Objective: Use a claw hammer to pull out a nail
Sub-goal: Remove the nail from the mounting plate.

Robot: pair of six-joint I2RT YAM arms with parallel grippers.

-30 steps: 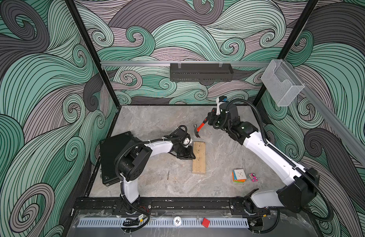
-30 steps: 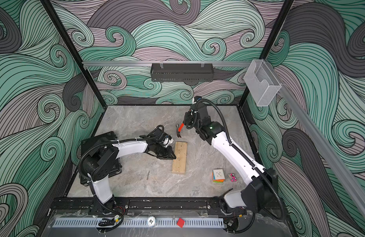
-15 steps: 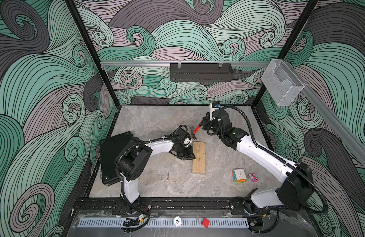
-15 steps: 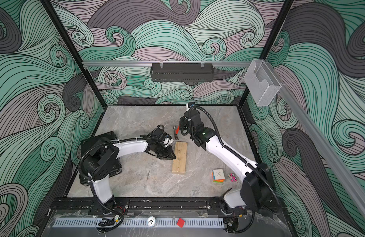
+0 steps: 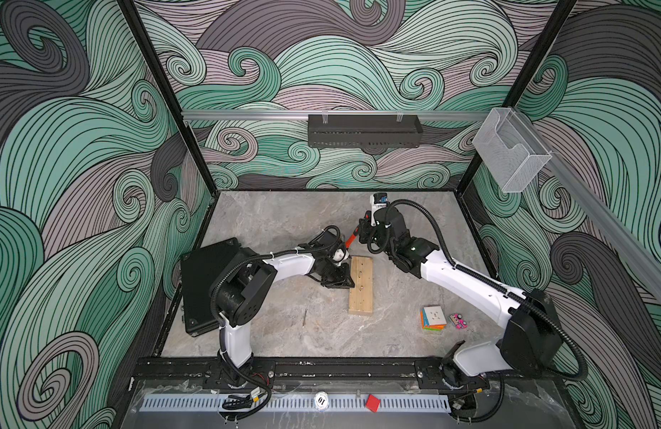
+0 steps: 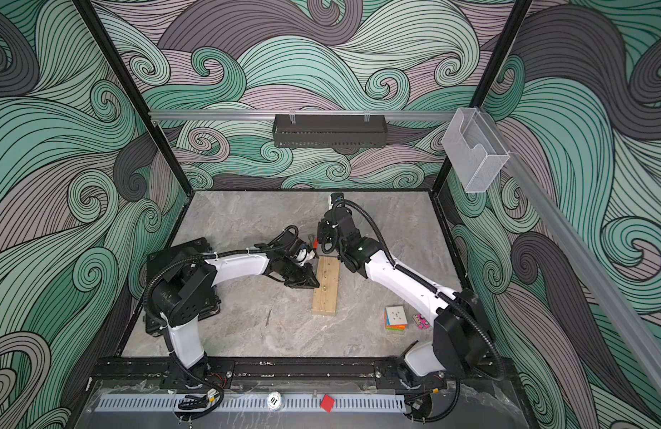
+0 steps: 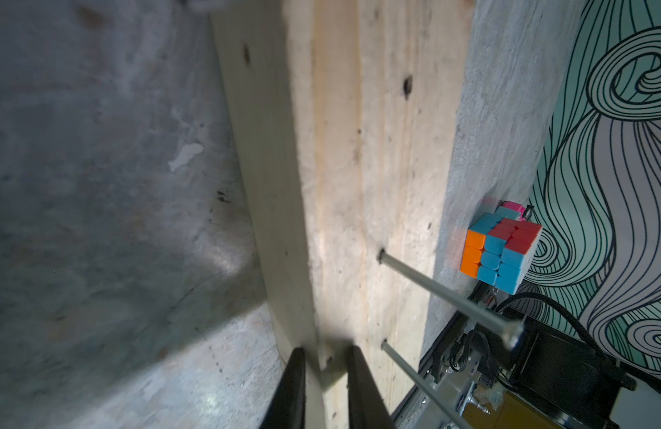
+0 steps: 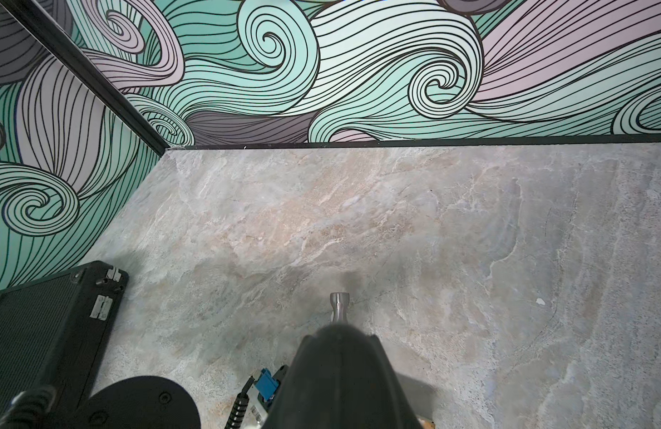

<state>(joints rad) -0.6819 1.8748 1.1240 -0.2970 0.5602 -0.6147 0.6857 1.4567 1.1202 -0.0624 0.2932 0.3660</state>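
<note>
Grip: left gripper (image 7: 325,353) is pinched on the block (image 5: 361,284) edge, likely to pin it against the pull. The right gripper (image 5: 363,237) is closed on the hammer (image 5: 352,238); its head hangs low by the block's far end, short of two proud nails (image 7: 444,293). Grey marbled table (image 5: 284,223), swirl-patterned walls (image 5: 321,55). Case (image 5: 206,282) and cube (image 5: 433,317) lie aside.

One claw hammer (image 5: 351,239), one wooden board (image 5: 361,285) bearing two upright nails (image 7: 444,293), one puzzle cube (image 5: 433,317), one small pink item (image 5: 458,320), one black case (image 5: 204,282), perhaps one loose nail (image 5: 305,318).
</note>
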